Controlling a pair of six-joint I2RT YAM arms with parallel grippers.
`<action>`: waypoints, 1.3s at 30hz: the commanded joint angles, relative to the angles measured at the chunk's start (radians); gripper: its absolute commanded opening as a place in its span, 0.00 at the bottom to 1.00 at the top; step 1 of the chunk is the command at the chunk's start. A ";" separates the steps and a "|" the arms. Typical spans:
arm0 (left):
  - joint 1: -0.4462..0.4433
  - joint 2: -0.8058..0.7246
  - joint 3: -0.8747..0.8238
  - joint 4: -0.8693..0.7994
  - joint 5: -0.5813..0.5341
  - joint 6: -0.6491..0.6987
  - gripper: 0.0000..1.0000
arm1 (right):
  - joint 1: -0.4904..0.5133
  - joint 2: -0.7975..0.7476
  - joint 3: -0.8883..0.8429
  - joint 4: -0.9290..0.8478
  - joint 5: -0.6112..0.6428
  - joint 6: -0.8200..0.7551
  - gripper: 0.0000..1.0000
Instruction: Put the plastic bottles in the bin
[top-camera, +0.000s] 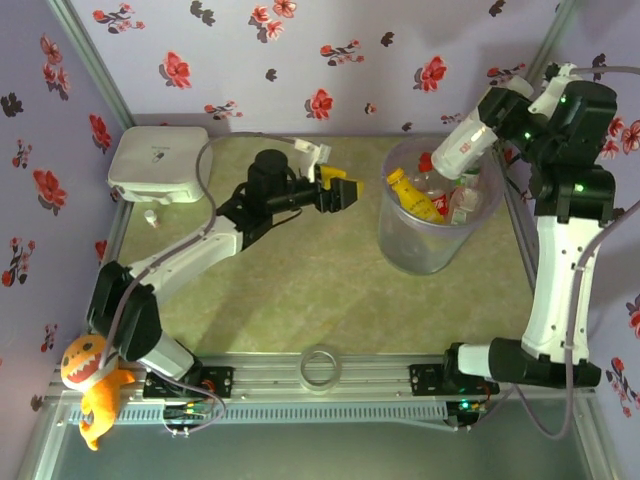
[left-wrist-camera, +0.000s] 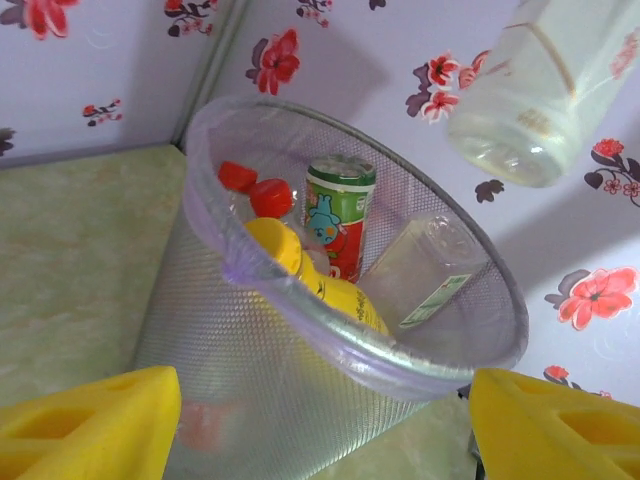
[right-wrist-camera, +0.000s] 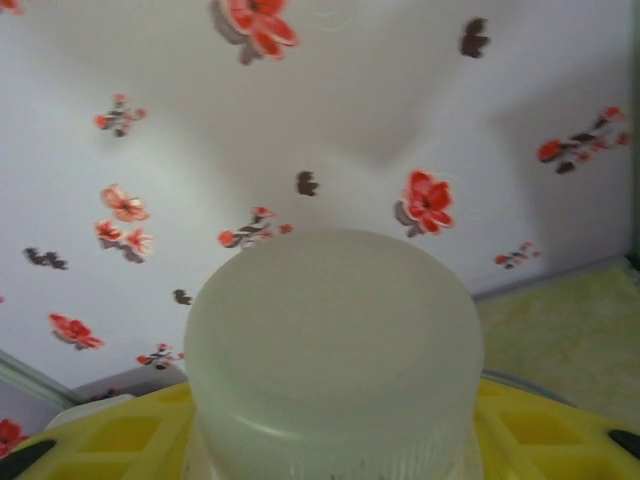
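Gripping a smooth white-capped bottle (top-camera: 462, 147), right pincer (right-wrist-camera: 332, 450) hangs over the mesh-textured round bin (top-camera: 425, 250); left pincer (top-camera: 342, 191) gapes empty.

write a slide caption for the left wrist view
Left pincer open before the bin of bottles; a clear bottle hangs overhead.

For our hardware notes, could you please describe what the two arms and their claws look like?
Both the left arm and right arm have white shells with black joints; small green lights glow on the right one. Grey cables trail alongside. The left claw and right claw have blocky yellow fingers with moulded recesses.
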 joint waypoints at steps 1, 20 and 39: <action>-0.026 0.060 0.072 -0.024 -0.017 -0.013 0.75 | -0.026 0.059 -0.021 -0.051 -0.122 0.018 0.44; -0.085 0.310 0.337 -0.104 -0.044 -0.051 0.54 | -0.002 0.230 -0.052 -0.271 -0.227 -0.124 0.50; -0.085 0.401 0.492 -0.291 -0.141 -0.017 0.41 | 0.007 0.275 0.196 -0.439 0.025 -0.232 0.76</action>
